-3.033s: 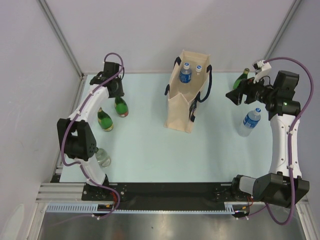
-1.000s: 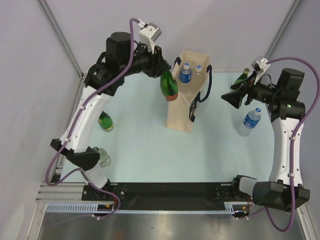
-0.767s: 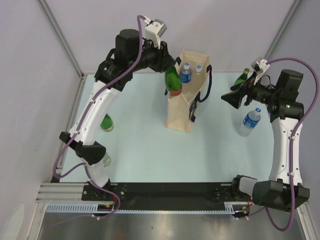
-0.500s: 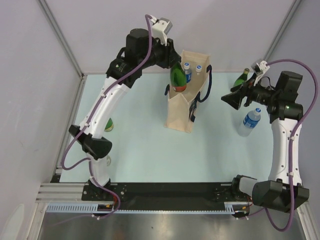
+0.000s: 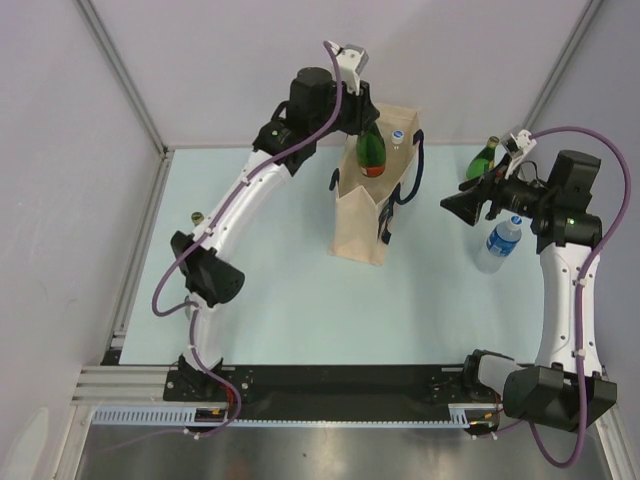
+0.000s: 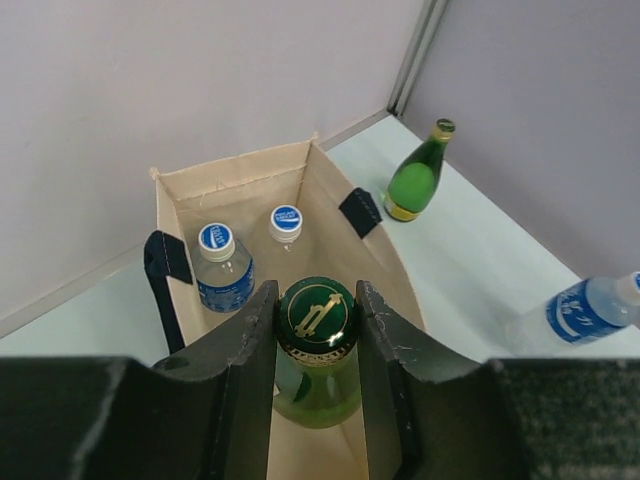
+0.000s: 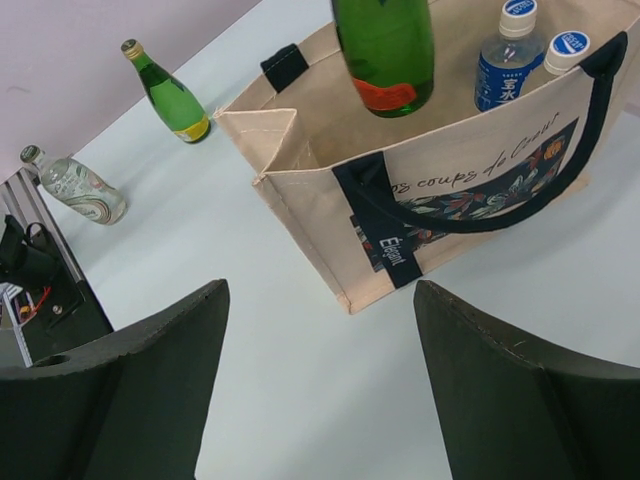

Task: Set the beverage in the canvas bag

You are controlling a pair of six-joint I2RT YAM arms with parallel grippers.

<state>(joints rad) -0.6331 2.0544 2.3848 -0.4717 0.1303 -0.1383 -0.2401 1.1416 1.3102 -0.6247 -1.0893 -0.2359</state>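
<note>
Beige canvas bag (image 5: 360, 228) stands upright, navy-handled, open-mouthed.

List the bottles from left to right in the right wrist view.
In order: clear bottle, standing green bottle, lifted green bottle above the bag, blue-label water bottle, water bottle showing little but its cap.

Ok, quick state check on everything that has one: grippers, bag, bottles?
left gripper: shut on the green bottle's neck.
green bottle: capped, upright, hanging at the bag mouth.
right gripper: open, empty.
canvas bag: upright, mouth open.
bagged water bottles: two, upright, capped.
loose water bottle: standing on the table, capped.
</note>
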